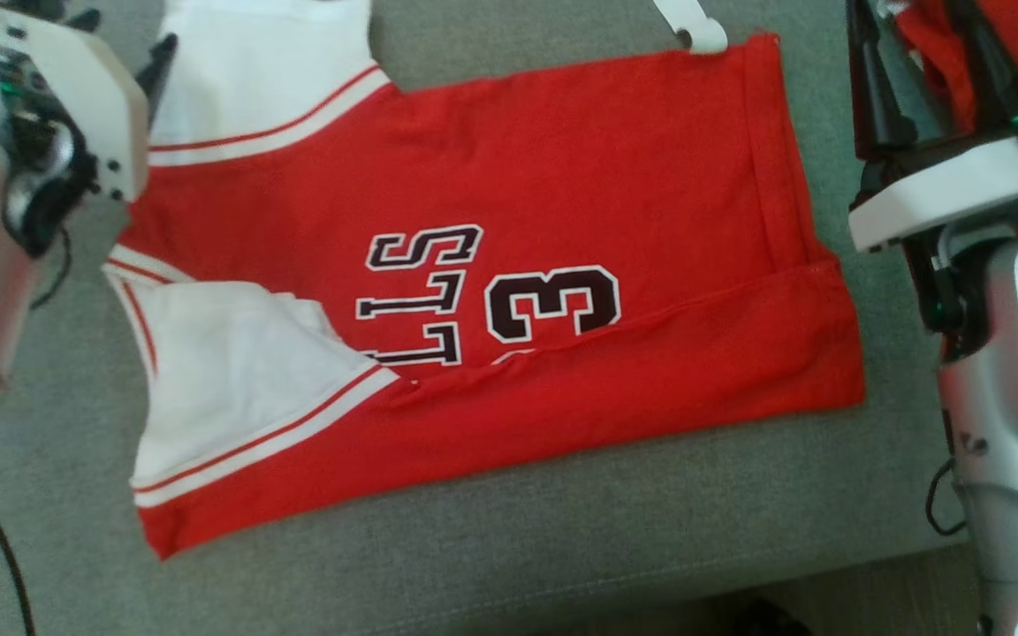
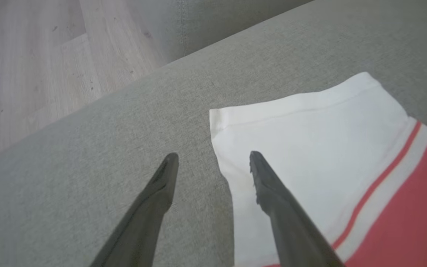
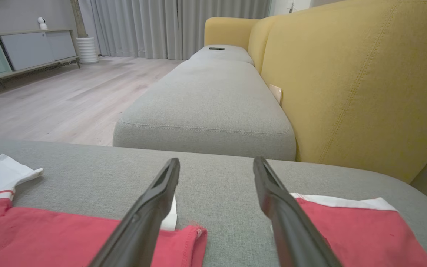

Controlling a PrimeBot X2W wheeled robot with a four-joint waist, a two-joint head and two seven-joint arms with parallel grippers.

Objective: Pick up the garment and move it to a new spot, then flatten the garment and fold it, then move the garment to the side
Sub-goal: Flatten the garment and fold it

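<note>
Okay, garment [image 1: 580, 168] lies on the grey cushion [image 1: 562, 548], near edge folded over. Your left hand [image 2: 213, 155] and right hand [image 3: 217, 161] hang spread, empty. Pinch just one sleeve [image 2: 310, 148] layer and the fold drags askew.

You are looking at the garment [image 1: 562, 221] lying spread across the seat cushion [image 1: 562, 548], its collar end to your left and its near edge lying folded over onto itself. Your left hand [image 2: 213, 159] is hanging at the far sleeve [image 2: 310, 148], one finger over it, the other over bare cushion. Your right hand [image 3: 216, 165] is hovering past the garment's right end, between it and a second garment [image 3: 350, 233]. The floor [image 2: 32, 74] is lying beyond the cushion's left side.
</note>
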